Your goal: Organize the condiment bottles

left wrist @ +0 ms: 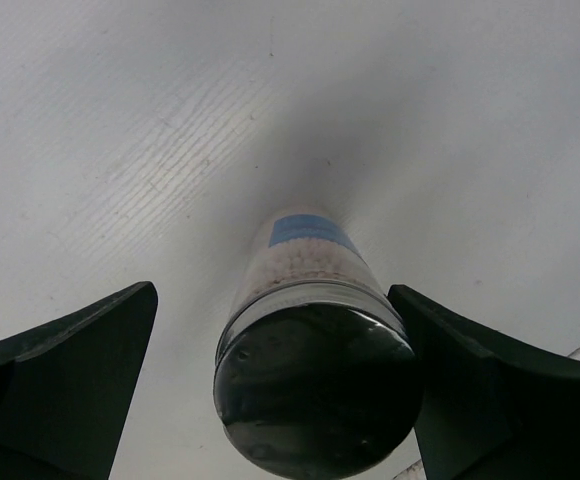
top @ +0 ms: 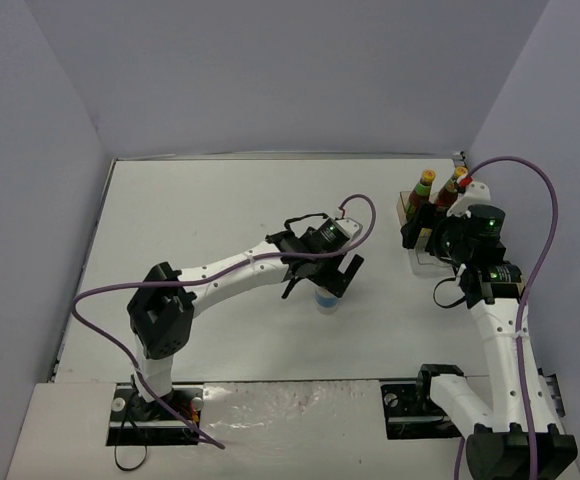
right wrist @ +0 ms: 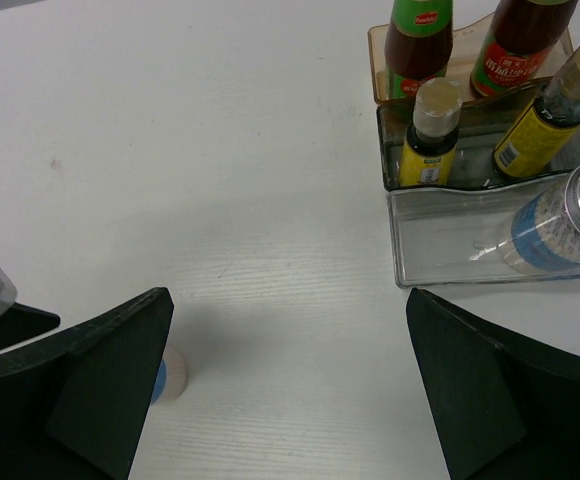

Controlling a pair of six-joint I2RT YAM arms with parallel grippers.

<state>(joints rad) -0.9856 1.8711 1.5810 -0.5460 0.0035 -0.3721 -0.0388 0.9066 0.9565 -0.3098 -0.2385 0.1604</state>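
A silver-topped cylinder [top: 327, 298] with a blue-white label stands upright on the white table. My left gripper [top: 332, 278] is open and straddles it from above. In the left wrist view the cylinder [left wrist: 315, 390] sits between the fingers, close against the right finger [left wrist: 500, 400], with a wide gap to the left one. My right gripper [top: 420, 233] is open and empty beside the clear tray [right wrist: 450, 275]. The tray holds two brown bottles with red-green labels [right wrist: 418, 40], two yellow-labelled bottles [right wrist: 430, 145] and a second silver-topped cylinder [right wrist: 570, 215].
The tray [top: 425, 262] stands at the table's right side, near the right wall. The loose cylinder's base [right wrist: 173, 373] peeks out beside my right gripper's left finger. Grey walls enclose the table on the left, back and right.
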